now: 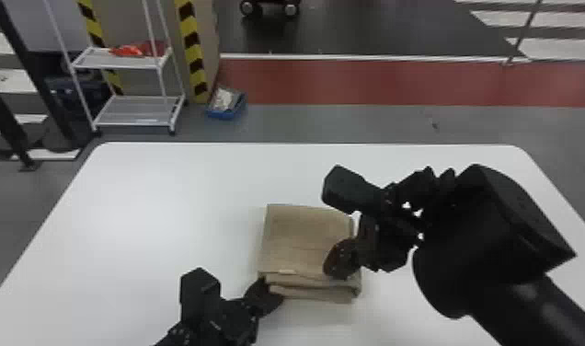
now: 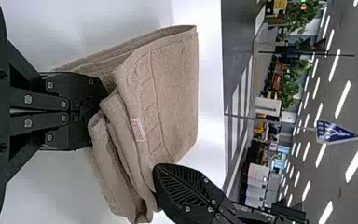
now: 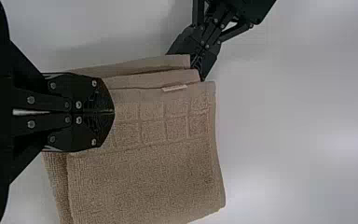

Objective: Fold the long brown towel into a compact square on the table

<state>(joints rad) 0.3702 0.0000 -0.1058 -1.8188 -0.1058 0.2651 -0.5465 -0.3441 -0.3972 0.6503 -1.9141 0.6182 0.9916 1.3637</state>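
Note:
The brown towel (image 1: 305,237) lies folded into a thick, squarish stack on the table, its layered edge toward the robot. In the head view, my left gripper (image 1: 264,296) is at the stack's near left corner. My left gripper (image 2: 95,112) is shut in the left wrist view, its tips partly covered by the layers of the towel (image 2: 168,98). Over the near right part of the stack is my right gripper (image 1: 340,260). In the right wrist view, my right gripper (image 3: 112,112) is shut above the towel (image 3: 144,177), with no cloth visible between its fingers.
The white table (image 1: 167,184) extends around the towel. Beyond its far edge stand a white wire shelf (image 1: 135,110) and a blue bin (image 1: 225,110) on the floor. My right forearm crosses the table's right side.

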